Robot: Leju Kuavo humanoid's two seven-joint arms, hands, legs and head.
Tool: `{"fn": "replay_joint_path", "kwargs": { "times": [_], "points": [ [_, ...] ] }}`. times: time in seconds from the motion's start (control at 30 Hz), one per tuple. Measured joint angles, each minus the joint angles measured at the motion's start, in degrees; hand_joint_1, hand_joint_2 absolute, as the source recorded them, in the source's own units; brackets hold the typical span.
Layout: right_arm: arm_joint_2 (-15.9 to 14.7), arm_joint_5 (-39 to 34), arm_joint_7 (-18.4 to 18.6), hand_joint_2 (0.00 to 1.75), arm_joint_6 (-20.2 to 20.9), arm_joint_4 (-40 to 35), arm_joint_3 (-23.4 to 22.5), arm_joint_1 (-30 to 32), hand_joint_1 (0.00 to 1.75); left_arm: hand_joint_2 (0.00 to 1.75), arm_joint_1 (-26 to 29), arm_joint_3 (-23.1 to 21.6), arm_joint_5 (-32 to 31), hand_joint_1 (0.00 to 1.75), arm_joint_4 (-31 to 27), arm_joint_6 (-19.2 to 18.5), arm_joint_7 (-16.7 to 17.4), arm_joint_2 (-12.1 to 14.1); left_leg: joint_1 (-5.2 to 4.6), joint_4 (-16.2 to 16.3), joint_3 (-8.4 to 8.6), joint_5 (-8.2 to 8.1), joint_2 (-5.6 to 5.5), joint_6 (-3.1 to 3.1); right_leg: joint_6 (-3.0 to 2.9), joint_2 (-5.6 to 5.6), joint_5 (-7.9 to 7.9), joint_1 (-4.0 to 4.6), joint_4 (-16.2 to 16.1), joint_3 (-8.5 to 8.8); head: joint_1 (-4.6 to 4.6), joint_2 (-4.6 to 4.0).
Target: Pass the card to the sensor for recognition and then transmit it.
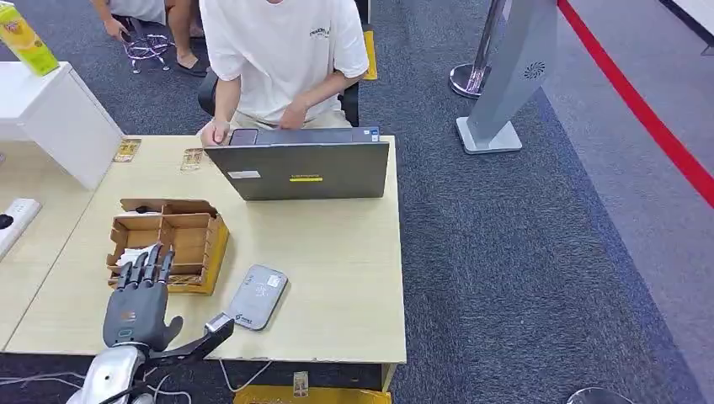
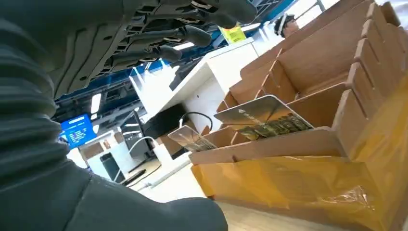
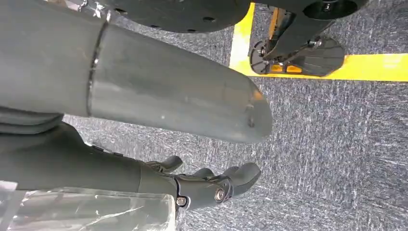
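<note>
A brown cardboard box [image 1: 185, 231] with several compartments stands on the wooden table's left part. In the left wrist view, cards stand in it: one large card [image 2: 262, 118] and a smaller one [image 2: 190, 138]. My left hand [image 1: 139, 295] hovers at the box's near edge, its fingers [image 2: 183, 33] stretched out and apart above the compartments, holding nothing. The grey card sensor [image 1: 257, 296] lies flat just right of the box, near the table's front. My right hand [image 3: 211, 185] hangs beside my body over the carpet, fingers loosely bent and holding nothing.
A grey laptop [image 1: 299, 168] stands open at the table's far side, with a person in a white shirt [image 1: 282, 50] seated behind it. A white cabinet [image 1: 50, 118] stands at the far left. White cables hang below the table's front edge [image 1: 244, 370].
</note>
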Motion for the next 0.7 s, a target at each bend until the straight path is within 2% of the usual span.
{"fn": "replay_joint_path", "kwargs": {
  "times": [0.07,0.13,0.7],
  "points": [
    [-0.07,0.85,0.15,0.0,0.22,0.0,0.07,0.0,0.0,1.75,0.16,0.72,-1.38,0.0,0.42,5.96,-0.83,0.0,0.01,0.0,0.01,0.0,0.01,0.0,0.0,0.01,0.0,0.0,0.0,0.0,0.0,0.0],
    [-0.13,1.05,0.17,0.0,0.26,0.0,0.09,-0.01,0.0,1.75,0.07,2.12,-1.49,0.0,1.0,9.44,-2.29,0.0,0.0,0.0,0.02,0.0,0.01,0.0,0.0,0.0,0.0,0.0,0.0,0.0,0.0,0.0],
    [-0.22,1.03,0.18,0.0,0.26,0.0,0.13,0.0,0.0,1.75,0.11,4.5,-1.51,0.0,3.54,10.05,-3.08,-0.57,0.0,0.0,0.01,0.0,0.0,0.0,0.0,0.0,0.0,0.0,0.0,0.0,0.0,0.0]
  ]
}}
